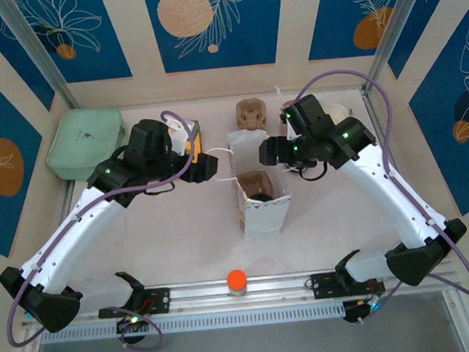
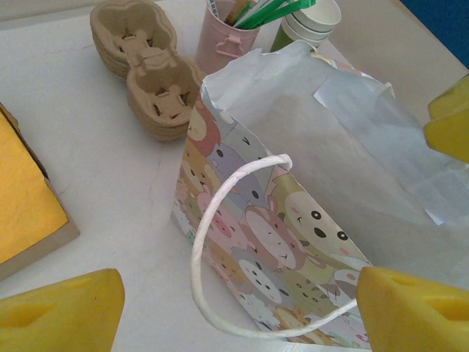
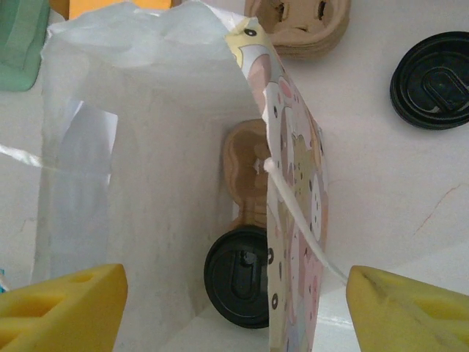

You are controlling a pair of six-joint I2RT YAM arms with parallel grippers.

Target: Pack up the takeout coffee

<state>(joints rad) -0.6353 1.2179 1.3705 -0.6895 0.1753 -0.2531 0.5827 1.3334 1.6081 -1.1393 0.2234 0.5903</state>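
- Top view: the coffee (image 1: 262, 195) is sitting inside the paper bag (image 1: 262, 220) in the middle of the desk (image 1: 175, 240).
- Left wrist view: the left fingers (image 2: 58, 312) are hanging released, spread wide by the bag.
- Right wrist view: the right fingers (image 3: 62, 308) are hovering released over the bag, with the coffee's black lid inside.

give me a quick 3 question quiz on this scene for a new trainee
1. True or false: the takeout coffee already sits inside the cartoon-print paper bag.
2. Which thing stands beside the stack of pulp cup carriers? A) a pink cup with straws B) a kettle C) a dinner plate
3. Fill in: the left gripper and the right gripper both have their jaws ____.

Key: 1 true; 2 A; 3 open
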